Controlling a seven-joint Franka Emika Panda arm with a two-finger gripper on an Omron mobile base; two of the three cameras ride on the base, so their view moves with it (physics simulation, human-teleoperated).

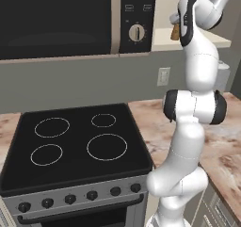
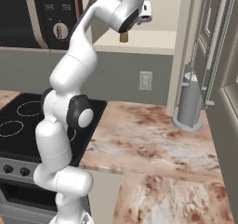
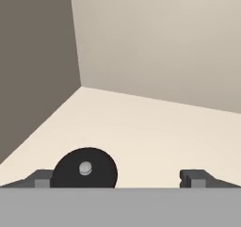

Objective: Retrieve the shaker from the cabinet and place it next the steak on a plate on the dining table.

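Note:
The brown shaker (image 2: 123, 36) stands on the pale shelf (image 2: 155, 42) of the cream cabinet, also seen as the shaker (image 1: 175, 31) just behind the arm's upper link. In the hand view its round dark cap (image 3: 84, 168) is seen from above, close to the left finger tip (image 3: 42, 178). My gripper (image 3: 117, 178) is open, its tips wide apart, just above the shaker and not touching it. The shelf board (image 3: 141, 132) runs back to the cabinet's rear wall. The steak, the plate and the dining table are out of view.
A black cooktop (image 1: 75, 141) lies below left with a microwave (image 1: 56, 19) above it. A tall grey cylinder (image 2: 189, 102) stands on the marble counter (image 2: 153, 148) near the wall. An open cabinet door (image 2: 209, 46) hangs at the right.

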